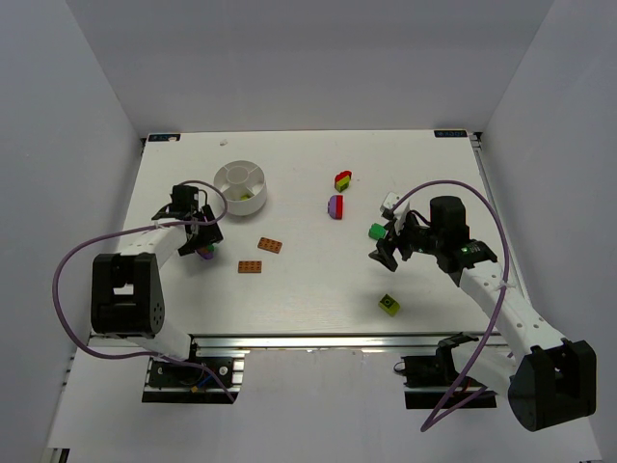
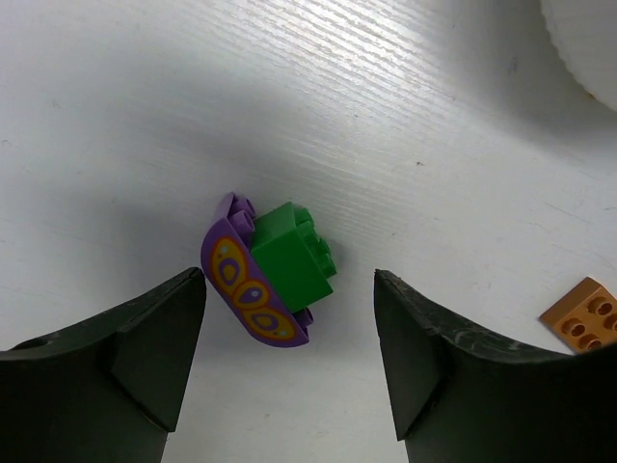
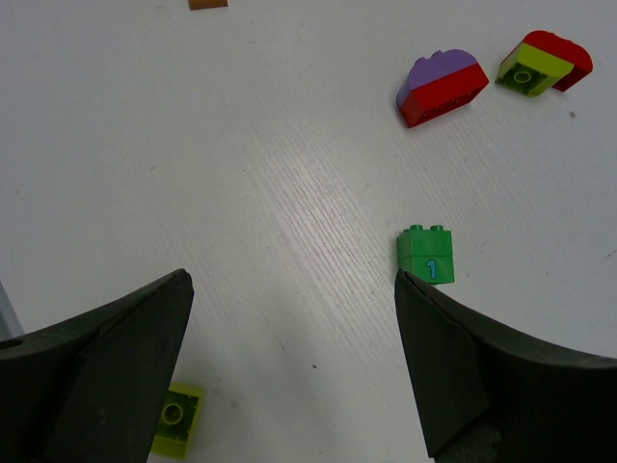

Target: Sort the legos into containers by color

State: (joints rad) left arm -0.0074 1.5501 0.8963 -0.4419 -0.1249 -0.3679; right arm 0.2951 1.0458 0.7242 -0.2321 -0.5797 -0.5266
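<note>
Your left fingers (image 2: 145,357) stand open and empty astride the purple-and-green lego (image 2: 275,270) on the desk (image 2: 434,145), near the white dish (image 1: 222,173). Your right fingers (image 3: 482,357) gape empty beside the green cube (image 3: 428,255).

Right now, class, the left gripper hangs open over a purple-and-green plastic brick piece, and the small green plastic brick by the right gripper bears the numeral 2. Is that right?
No: the small green plastic brick by the right gripper bears the numeral 1, not 2, as the right wrist view shows. The left gripper does hang open over the purple-and-green plastic brick piece.
</note>
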